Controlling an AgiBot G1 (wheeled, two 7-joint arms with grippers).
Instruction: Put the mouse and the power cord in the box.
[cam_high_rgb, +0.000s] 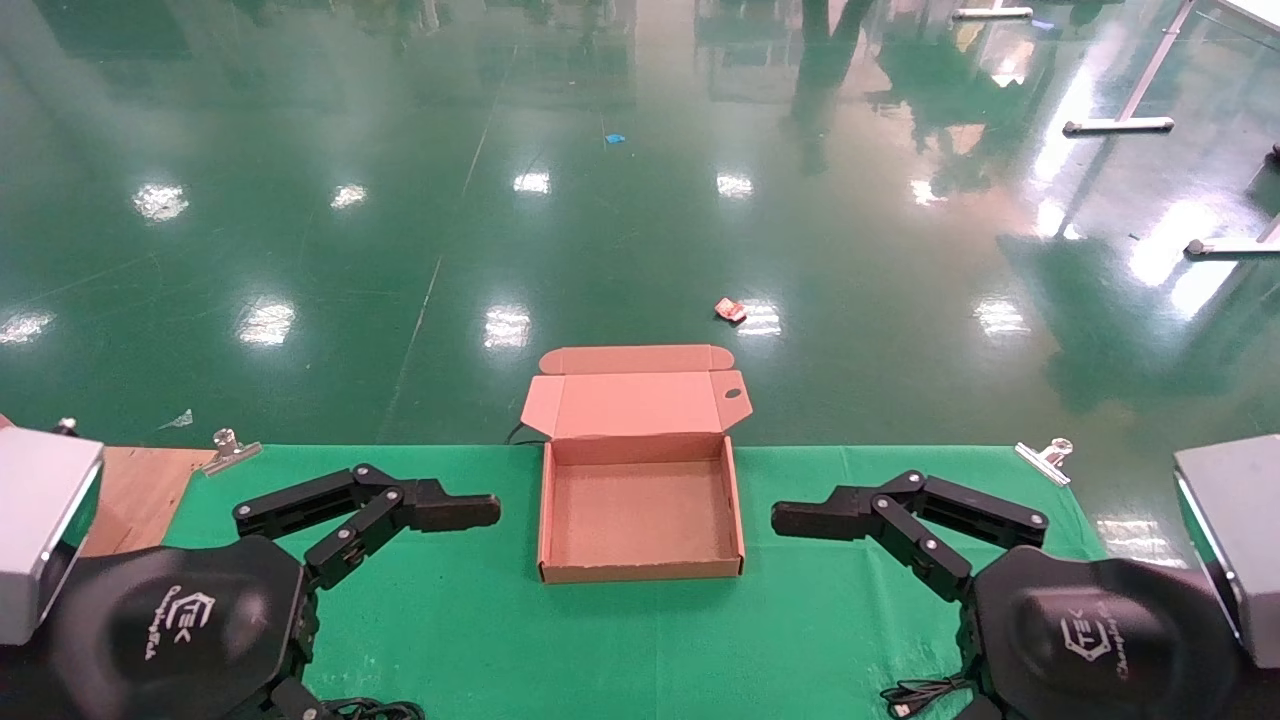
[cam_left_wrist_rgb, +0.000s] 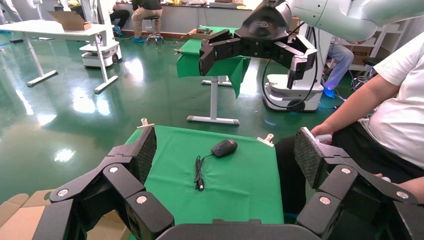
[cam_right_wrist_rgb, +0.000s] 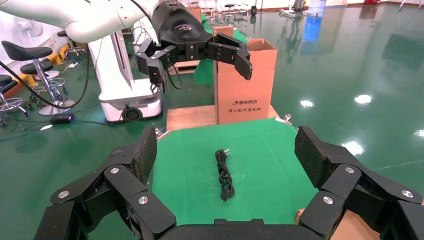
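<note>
The brown box stands open at the middle of the green cloth, its inside bare and its lid tipped back. My left gripper hovers open just left of the box and my right gripper hovers open just right of it, both empty. In the left wrist view the black mouse lies on the cloth with its thin cable, beyond my left gripper. In the right wrist view the bundled power cord lies on the cloth beyond my right gripper. In the head view both arms mostly hide them.
Metal clips pin the cloth at the far corners. A wooden board lies at the left end. A seated person is close to the table's right end. A tall carton stands past the left end.
</note>
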